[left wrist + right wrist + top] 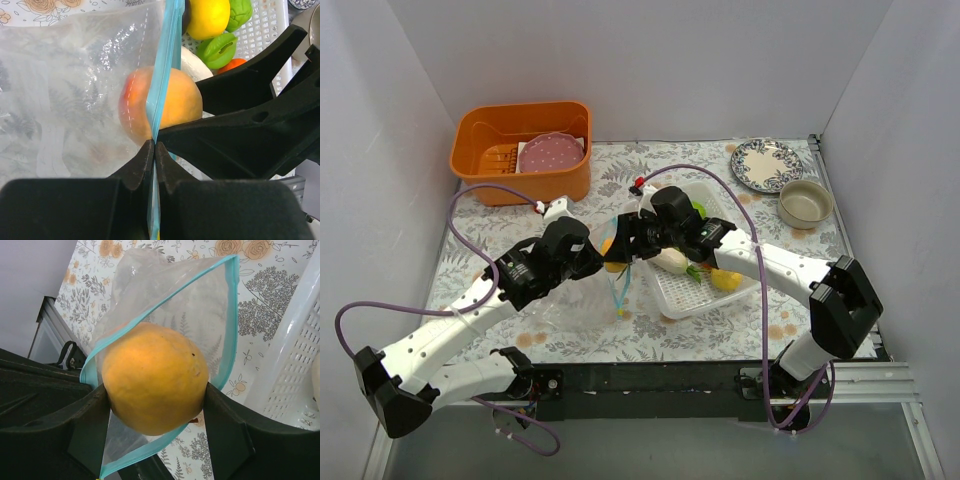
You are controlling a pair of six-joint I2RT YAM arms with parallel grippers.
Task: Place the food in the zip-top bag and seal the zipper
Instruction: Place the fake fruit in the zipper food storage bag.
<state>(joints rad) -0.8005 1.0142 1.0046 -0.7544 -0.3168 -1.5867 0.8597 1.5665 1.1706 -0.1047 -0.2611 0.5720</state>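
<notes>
My right gripper (155,391) is shut on an orange round fruit (152,375) and holds it at the open mouth of the clear zip-top bag (200,305). The teal zipper strip (228,315) loops around the fruit. My left gripper (154,146) is shut on the zipper strip (167,55) and holds the bag's mouth up. In the top view both grippers (603,254) (623,246) meet over the bag (582,308). The white mesh basket (692,298) holds a white oblong piece (671,261), a yellow piece (725,279) and green pieces (698,211).
An orange tub (523,185) with a pink plate stands at the back left. A patterned plate (765,163) and a beige bowl (806,203) sit at the back right. The basket lies just right of the bag.
</notes>
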